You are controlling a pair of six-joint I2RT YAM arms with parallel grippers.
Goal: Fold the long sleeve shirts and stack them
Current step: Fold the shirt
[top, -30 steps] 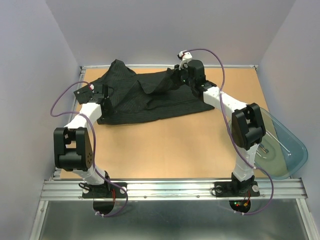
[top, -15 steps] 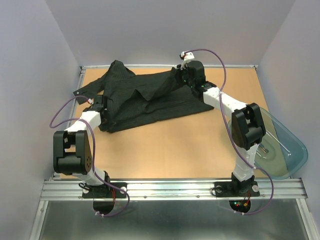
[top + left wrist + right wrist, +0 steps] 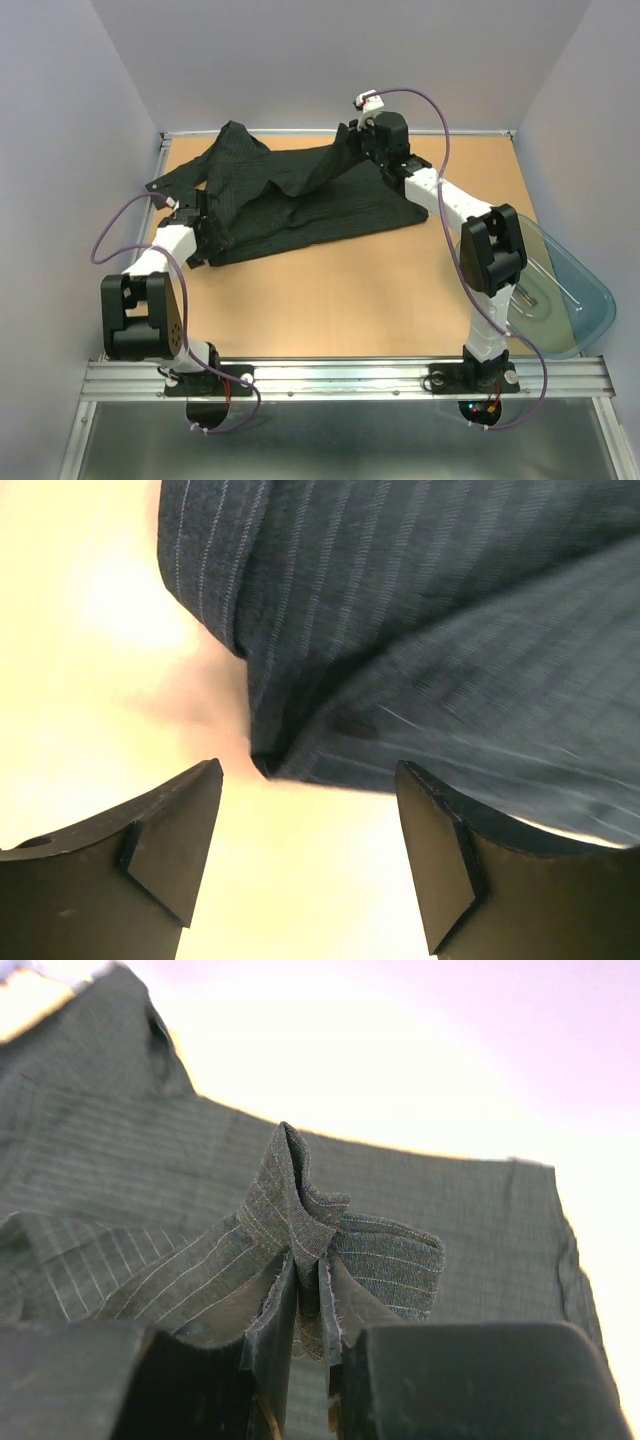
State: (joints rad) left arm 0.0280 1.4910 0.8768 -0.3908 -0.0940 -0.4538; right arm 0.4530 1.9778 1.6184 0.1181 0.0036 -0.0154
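One black pinstriped long sleeve shirt (image 3: 300, 195) lies spread and rumpled across the far half of the table, a sleeve trailing to the far left. My right gripper (image 3: 365, 140) is at the shirt's far right edge, shut on a pinched-up fold of the cloth (image 3: 300, 1210) that stands up between its jaws (image 3: 310, 1270). My left gripper (image 3: 200, 235) sits low at the shirt's near left corner. In the left wrist view it (image 3: 308, 770) is open, with bare table between the fingers and the shirt's hem (image 3: 420, 630) just beyond the tips.
The brown table (image 3: 330, 300) has pale walls on three sides. A clear plastic tub (image 3: 565, 300) hangs off the right edge beside the right arm. A metal rail (image 3: 340, 375) runs along the near edge at the arm bases.
My left gripper drew toward the near edge, then opened and let go of the shirt's left corner. The right gripper kept its hold and rose a little.
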